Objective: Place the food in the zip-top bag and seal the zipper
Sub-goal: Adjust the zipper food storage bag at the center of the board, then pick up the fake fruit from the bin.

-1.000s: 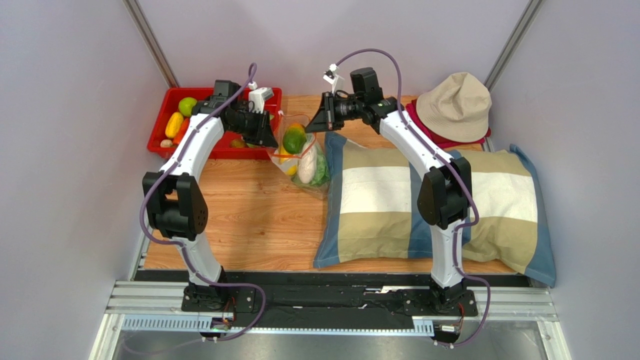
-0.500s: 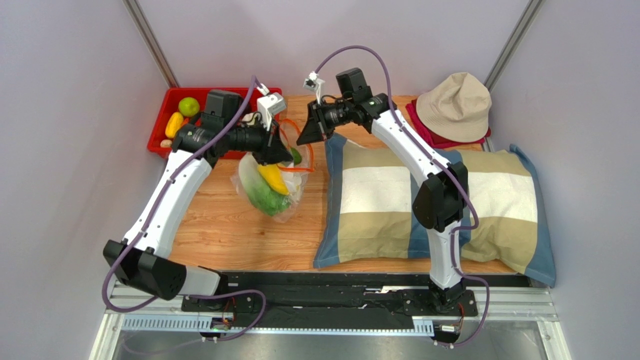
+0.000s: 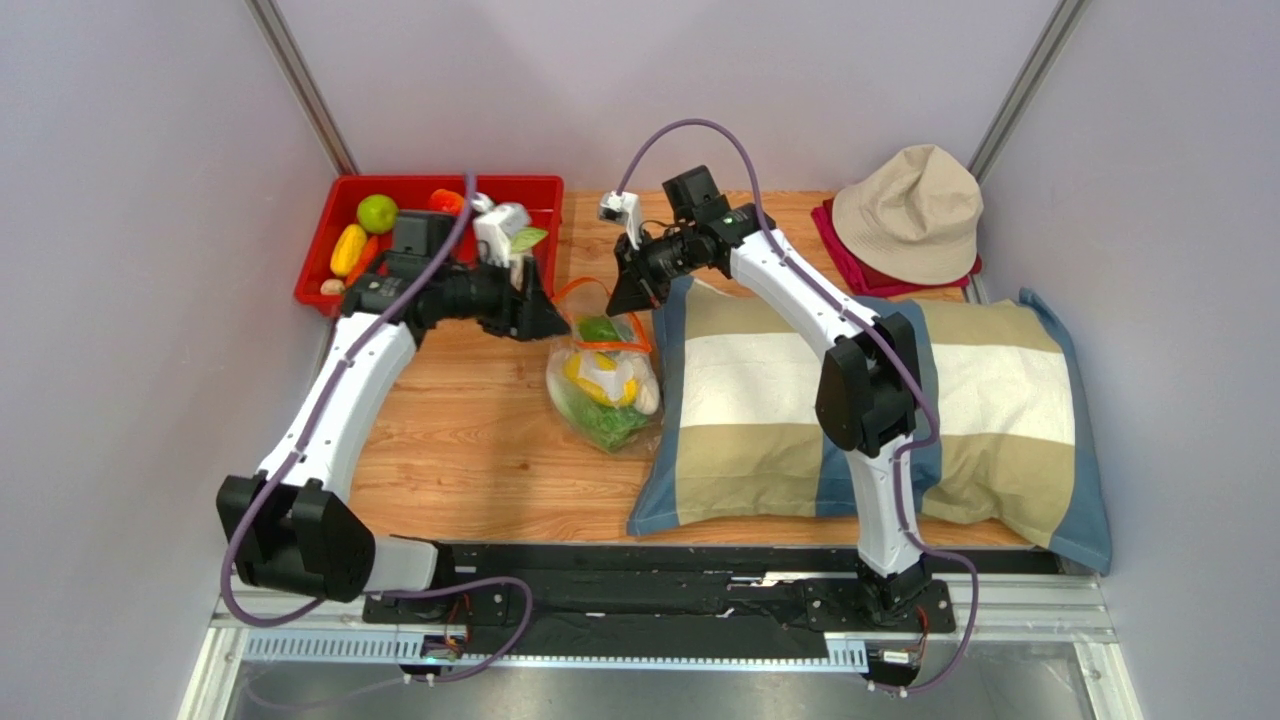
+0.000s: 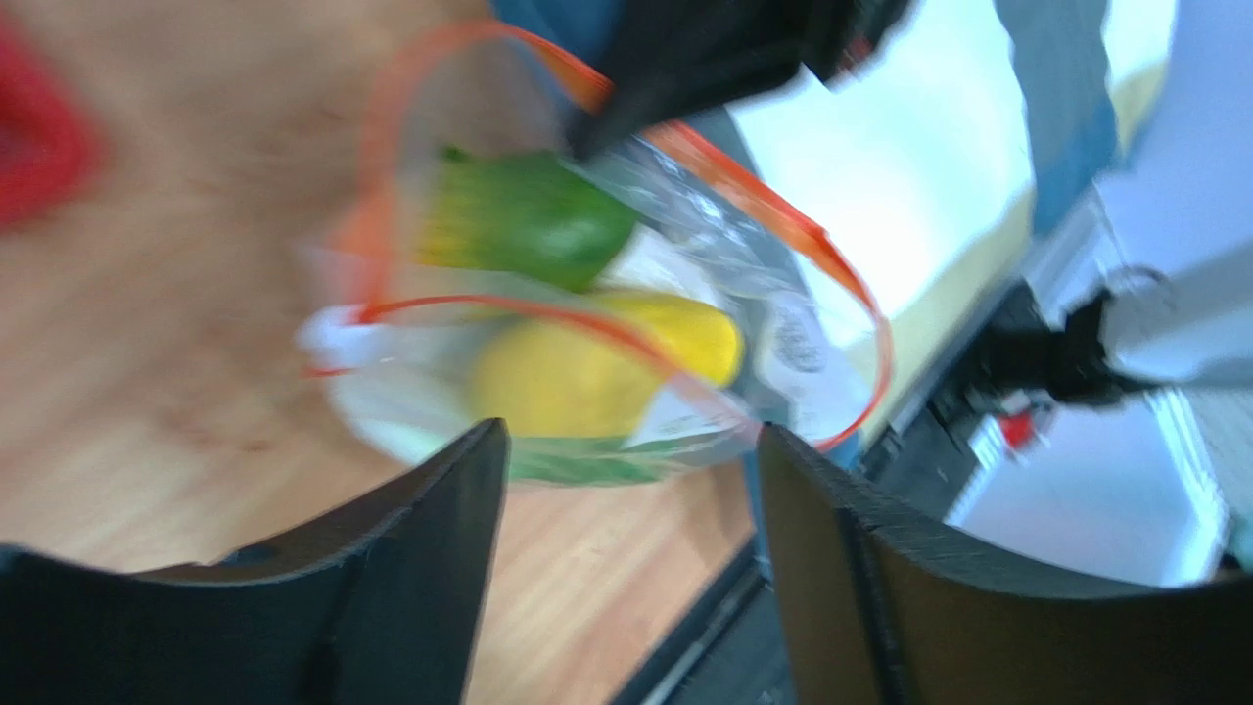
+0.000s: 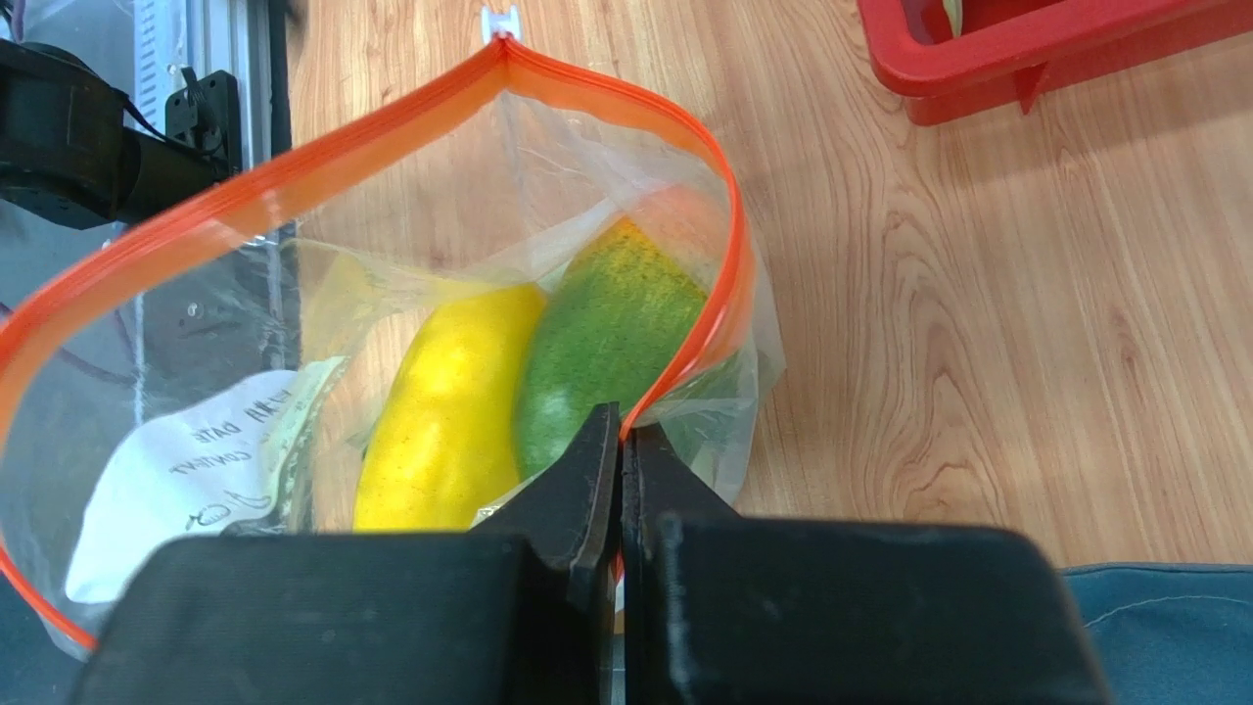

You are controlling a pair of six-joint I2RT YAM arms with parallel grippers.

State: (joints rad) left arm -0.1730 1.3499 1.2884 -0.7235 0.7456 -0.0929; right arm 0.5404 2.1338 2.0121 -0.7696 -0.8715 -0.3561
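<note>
zip-top bag (image 3: 606, 393): lying on the table (image 3: 466, 450) against the left edge of the checked pillow (image 3: 781, 420), body toward the arms' bases, mouth at the far end, lifted and gaping.
food in the bag: a yellow piece (image 5: 441, 411) and a green piece (image 5: 606, 345) side by side, with something leafy green under them in the top view; a white label (image 5: 177, 485) on the bag wall.
food left out: a green round fruit (image 3: 376, 213), a yellow pepper (image 3: 349, 249) and orange bits in the red tray (image 3: 338, 192) at far left, apart from the bag.
zipper (image 5: 368, 125): an open orange loop, not pressed together anywhere in view; white slider tab (image 5: 500, 22) at the end farthest from the right jaws.
right gripper (image 5: 621, 456): clenched on one lip of the zipper, holding the mouth up from the pillow side.
left gripper (image 3: 544, 318): released, fingers (image 4: 427, 573) spread with nothing between them, just beside the mouth on the tray side; the blur hides whether it touches.
key relation: the bag's long axis runs from far mouth to near bottom. the mouth lies just right of the left jaws and the tray just behind them, so the left arm is nearer to the tray.
judgement: partly filled and unsealed; more fetching by the left arm seems due before closing.
in the way: the right gripper sits over the mouth's pillow side, narrowing the drop; the hat (image 3: 909, 210) is far right.
</note>
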